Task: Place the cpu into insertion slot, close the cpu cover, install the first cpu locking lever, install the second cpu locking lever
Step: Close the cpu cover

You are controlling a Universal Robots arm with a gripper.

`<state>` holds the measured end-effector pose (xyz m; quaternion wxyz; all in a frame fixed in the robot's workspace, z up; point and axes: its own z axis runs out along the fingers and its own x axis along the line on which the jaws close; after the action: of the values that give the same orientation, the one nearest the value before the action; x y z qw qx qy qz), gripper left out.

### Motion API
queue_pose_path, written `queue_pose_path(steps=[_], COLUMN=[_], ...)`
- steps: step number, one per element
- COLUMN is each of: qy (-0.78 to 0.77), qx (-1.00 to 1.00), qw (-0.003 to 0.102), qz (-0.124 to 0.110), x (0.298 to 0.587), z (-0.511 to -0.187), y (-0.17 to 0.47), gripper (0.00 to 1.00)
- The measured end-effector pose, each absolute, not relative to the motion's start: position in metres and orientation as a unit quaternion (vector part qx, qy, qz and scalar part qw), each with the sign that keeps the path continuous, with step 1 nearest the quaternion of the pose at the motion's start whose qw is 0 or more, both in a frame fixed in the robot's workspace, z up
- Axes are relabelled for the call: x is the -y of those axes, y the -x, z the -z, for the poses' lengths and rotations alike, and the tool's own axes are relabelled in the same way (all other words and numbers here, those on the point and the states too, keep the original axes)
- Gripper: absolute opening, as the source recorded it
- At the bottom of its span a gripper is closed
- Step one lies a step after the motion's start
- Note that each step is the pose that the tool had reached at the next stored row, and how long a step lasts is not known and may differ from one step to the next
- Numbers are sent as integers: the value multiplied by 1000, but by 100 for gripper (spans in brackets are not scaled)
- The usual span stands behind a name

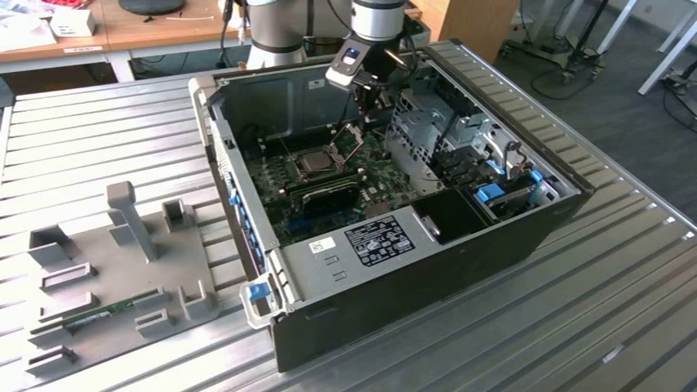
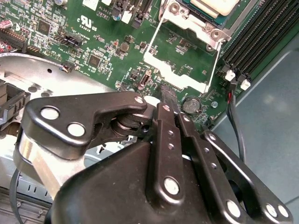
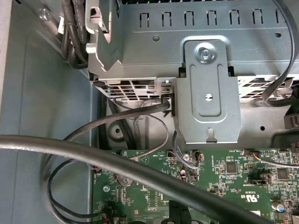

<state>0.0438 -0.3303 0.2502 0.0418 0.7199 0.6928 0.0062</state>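
One step looks done already: the cpu [image 2: 212, 5] lies flat in the insertion slot [image 2: 196, 25], deep in the open computer case [image 1: 436, 245] that stands on the ribbed metal counter [image 1: 98, 122]. The cpu cover [image 2: 170, 65] is swung open on its hinge at the slot's edge, and green board shows through its cut-out centre in the second wrist view. The pincer [image 2: 166, 93] hangs inside the case, beyond the slot and toward the exterior view's right. Its fingers are pressed together with nothing visible between them. The tip sits just beside the cover's free edge; whether it touches the metal I cannot tell. I judge the step in hand to be closing the cover. To do it well, the closed tip should bear on the solid bar of the free edge, not slip through the cut-out. It should then follow the arc about the hinge rather than push straight across, so the thin frame does not twist. The push wants to be slow and light, easing off as the frame comes down around the chip, so that nothing strikes the chip's top or shifts it in its seat. The coin battery [image 2: 190, 105] and the black cable [image 2: 233, 121] lie near the tip, so the path should keep clear of both.
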Motion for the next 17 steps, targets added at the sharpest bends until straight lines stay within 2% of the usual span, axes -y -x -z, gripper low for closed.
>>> queue_pose_path(steps=[17], qy=[-720], qx=[-693], qw=[42], qz=[-6], x=[330], z=[-246], y=[-36], gripper=[11])
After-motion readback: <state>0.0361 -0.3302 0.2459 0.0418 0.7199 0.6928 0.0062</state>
